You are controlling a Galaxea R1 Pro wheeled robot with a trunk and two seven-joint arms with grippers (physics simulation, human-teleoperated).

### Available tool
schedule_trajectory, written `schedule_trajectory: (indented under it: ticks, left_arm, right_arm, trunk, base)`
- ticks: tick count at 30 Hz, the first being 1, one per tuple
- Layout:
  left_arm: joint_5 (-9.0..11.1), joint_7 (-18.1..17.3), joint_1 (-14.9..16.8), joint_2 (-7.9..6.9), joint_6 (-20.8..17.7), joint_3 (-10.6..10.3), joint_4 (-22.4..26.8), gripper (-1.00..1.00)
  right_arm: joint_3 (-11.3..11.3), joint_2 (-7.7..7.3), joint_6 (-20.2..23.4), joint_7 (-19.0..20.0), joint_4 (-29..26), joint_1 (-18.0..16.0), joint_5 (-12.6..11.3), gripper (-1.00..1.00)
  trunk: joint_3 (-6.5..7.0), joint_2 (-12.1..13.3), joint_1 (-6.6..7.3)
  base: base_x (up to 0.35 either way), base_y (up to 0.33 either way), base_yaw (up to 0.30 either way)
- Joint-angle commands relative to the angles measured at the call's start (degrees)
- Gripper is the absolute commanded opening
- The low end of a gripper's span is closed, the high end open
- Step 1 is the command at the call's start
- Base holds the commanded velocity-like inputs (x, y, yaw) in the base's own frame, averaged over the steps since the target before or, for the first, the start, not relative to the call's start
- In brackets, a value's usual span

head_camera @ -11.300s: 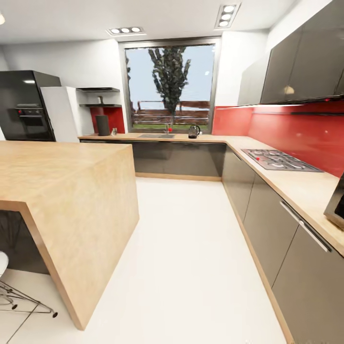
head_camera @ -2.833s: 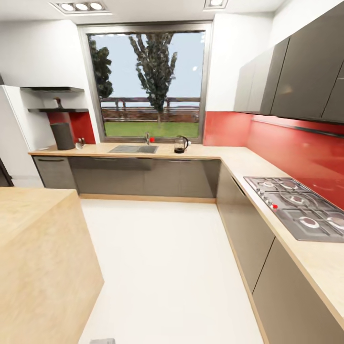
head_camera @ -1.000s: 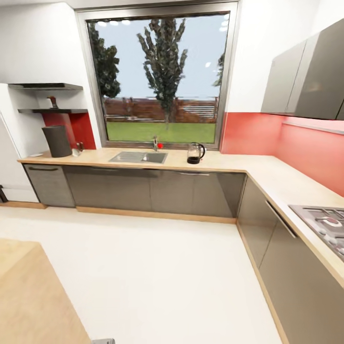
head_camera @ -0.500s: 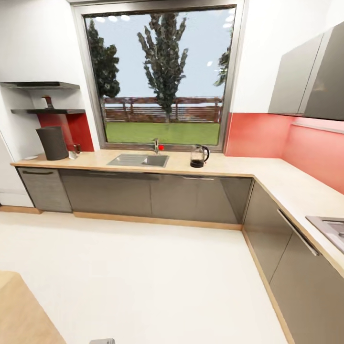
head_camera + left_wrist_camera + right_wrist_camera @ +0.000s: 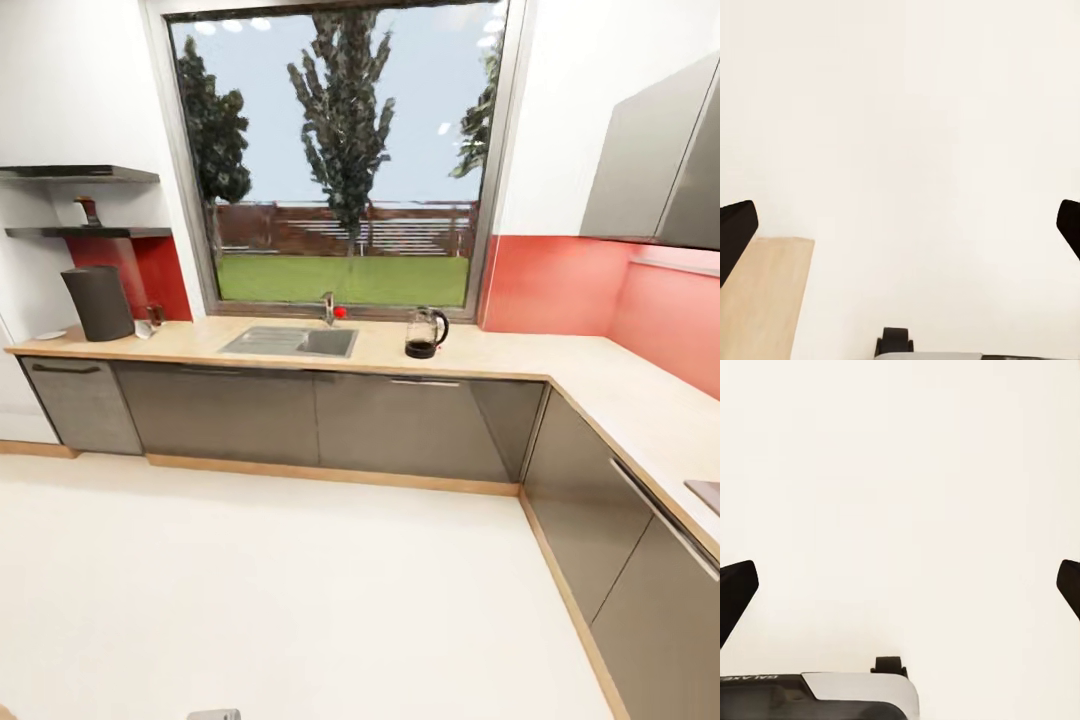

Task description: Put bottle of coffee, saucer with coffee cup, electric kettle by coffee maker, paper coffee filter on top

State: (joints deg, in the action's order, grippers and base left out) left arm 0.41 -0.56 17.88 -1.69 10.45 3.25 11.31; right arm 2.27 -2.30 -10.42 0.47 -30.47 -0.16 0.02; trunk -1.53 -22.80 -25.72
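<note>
Facing the window wall, we see a long wooden countertop (image 5: pixel 480 352) running under a big window (image 5: pixel 340 160) and turning along the red backsplash (image 5: pixel 560 285) on the right, with grey cabinets (image 5: pixel 400 425) below and pale floor (image 5: pixel 300 600) in front. A steel sink (image 5: pixel 292 342) with its faucet (image 5: pixel 328 306) is set into the counter below the window. The electric kettle (image 5: pixel 426 333) stands upright on the counter just right of the sink, its handle toward the right. At the far left end the dark coffee maker (image 5: pixel 98 303) stands upright on the counter, a small cup-like thing (image 5: pixel 148 318) just beside it, too small for us to identify; above, on the lower wall shelf (image 5: pixel 85 232), stands a small bottle (image 5: pixel 89 211), likely the coffee, upright. Compared with half a second ago, our view has moved forward a little: the wooden island corner at the lower left and most of the stove at the right edge have left the picture, while the counter sits slightly lower. In the wrist views the left gripper (image 5: pixel 900 229) and the right gripper (image 5: pixel 900 589) both hang over the pale floor with their dark fingertips wide apart and nothing between them.
</note>
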Motion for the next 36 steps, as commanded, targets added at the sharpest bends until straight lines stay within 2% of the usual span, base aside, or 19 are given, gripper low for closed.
schedule_trajectory:
  ticks: [1,36]
  left_arm:
    - [0.05,-0.06,0.05,0.04,0.19,0.26,-0.06,1.0]
    - [0.03,-0.06,0.05,0.03,0.19,0.26,-0.06,1.0]
  right_arm:
    - [0.1,0.01,-0.13,0.06,-0.03,-0.02,0.04,1.0]
    - [0.05,0.01,-0.13,0.06,0.01,-0.02,0.07,1.0]
  trunk:
    - [-0.15,-0.12,-0.07]
    - [-0.19,-0.12,-0.07]
  base:
    - [0.336,0.074,0.0]
    - [0.336,0.055,0.0]
